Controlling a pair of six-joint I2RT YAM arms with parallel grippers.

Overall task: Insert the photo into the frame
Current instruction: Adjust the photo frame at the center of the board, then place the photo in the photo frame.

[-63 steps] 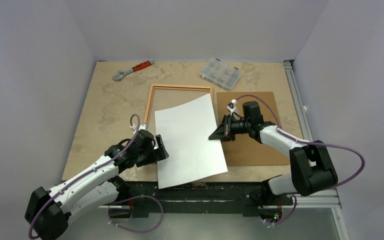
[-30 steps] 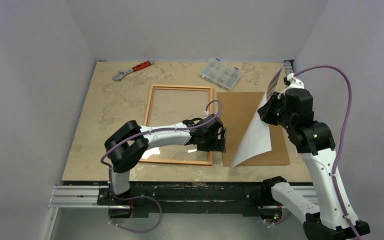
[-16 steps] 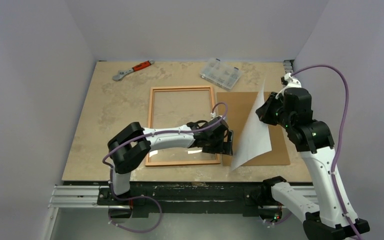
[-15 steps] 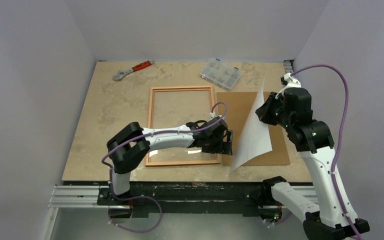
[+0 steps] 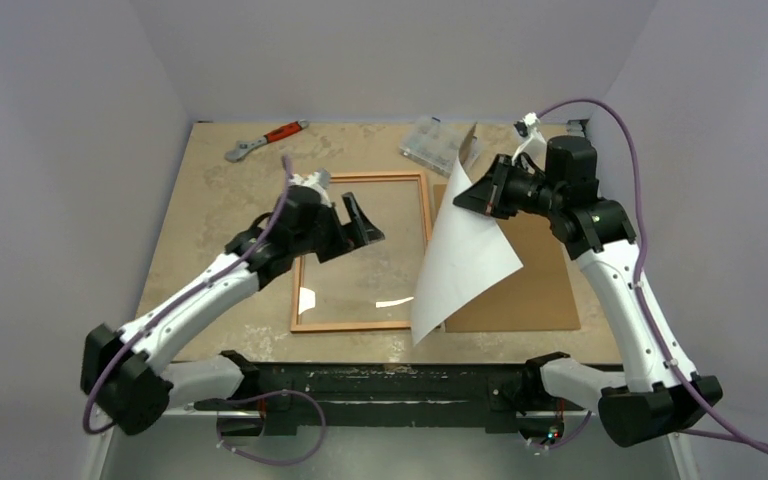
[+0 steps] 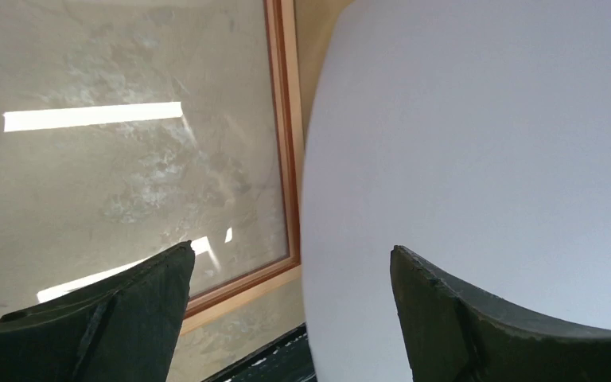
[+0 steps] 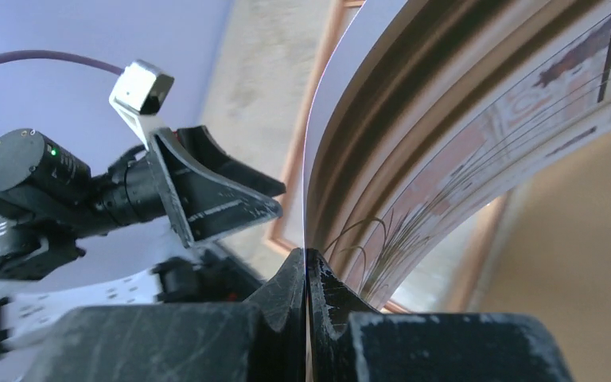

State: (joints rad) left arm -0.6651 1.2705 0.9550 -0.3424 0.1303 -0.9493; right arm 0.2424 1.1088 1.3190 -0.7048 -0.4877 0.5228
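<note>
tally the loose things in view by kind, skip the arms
photo: 1
frame: 1
backing board: 1
wrench: 1
clear parts box: 1
total: 5

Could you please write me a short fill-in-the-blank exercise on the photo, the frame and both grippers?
1. The right gripper is shut on an edge of the ____.
2. The left gripper hangs over the frame with its jaws ____.
3. The side of the photo that faces the left gripper is plain ____.
4. The brown backing board lies flat to the ____ of the frame.
Missing words: photo; open; white; right.
</note>
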